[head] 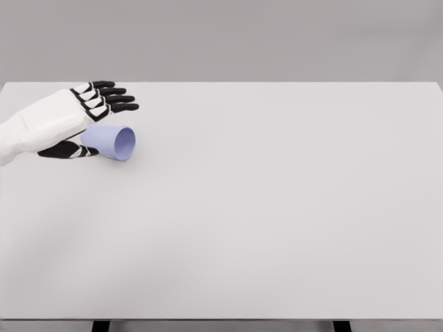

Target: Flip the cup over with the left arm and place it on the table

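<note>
In the head view, a lilac cup (113, 142) lies on its side at the far left of the white worktop (277, 221), its open mouth turned toward the right and slightly near. The left hand (83, 117) reaches in from the left with its four black fingers (114, 97) stretched out flat above and beyond the cup and the thumb (68, 149) low on the cup's near side. The hand is released, bracketing the cup's closed end without gripping it.
</note>
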